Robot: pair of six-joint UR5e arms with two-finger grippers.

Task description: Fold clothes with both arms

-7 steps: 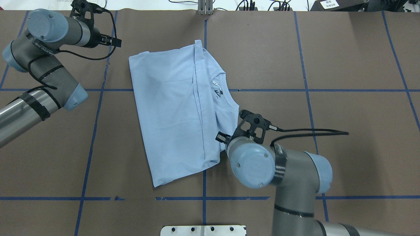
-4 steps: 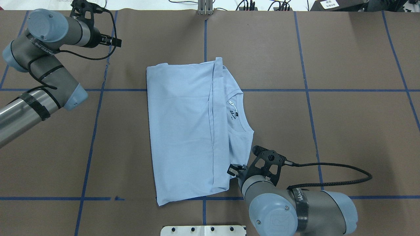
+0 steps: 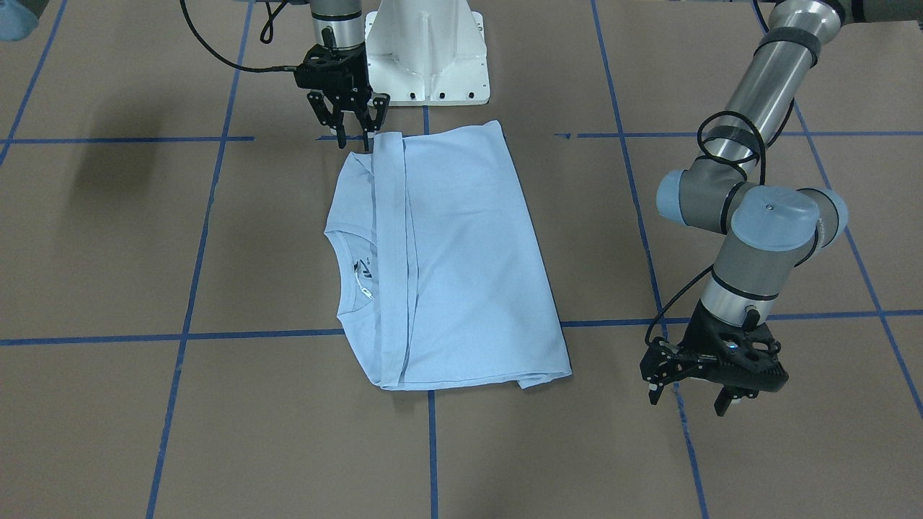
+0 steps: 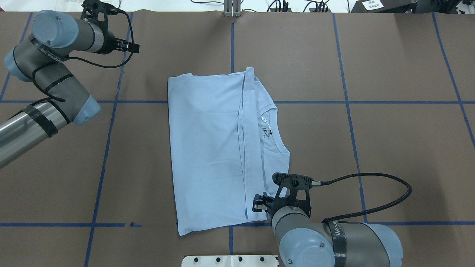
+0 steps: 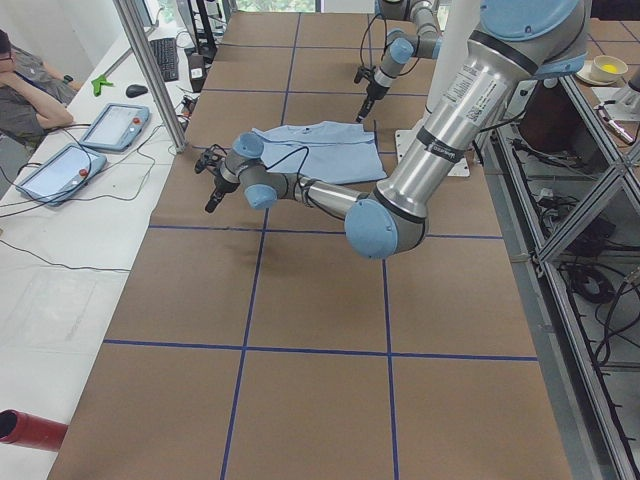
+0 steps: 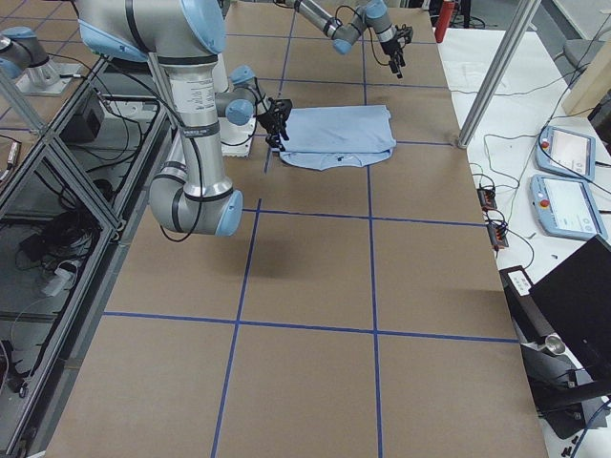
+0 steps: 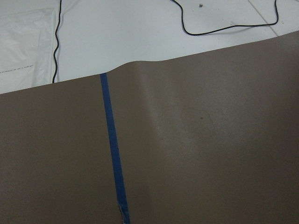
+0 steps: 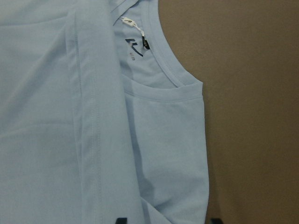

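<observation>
Front-facing: the black right gripper (image 3: 351,133), jaws wide and empty, stands at a corner of the folded light blue cotton T-shirt (image 3: 469,252). The black left gripper (image 3: 689,400), also wide, hangs well apart from it. Right wrist: the T-shirt lies just ahead of the fingertips (image 8: 121,220).

Bench (image 4: 371,74) covered in brown sheet, divided into squares by blue tape lines (image 4: 349,102). Black cables (image 4: 282,5) lie on the white surface past its far edge. Beside the bench stand two tablet-like pendants (image 5: 115,127), a keyboard (image 5: 165,58), an upright metal post (image 5: 150,70), a seated person (image 5: 30,85) and a red cylinder (image 5: 22,428).
</observation>
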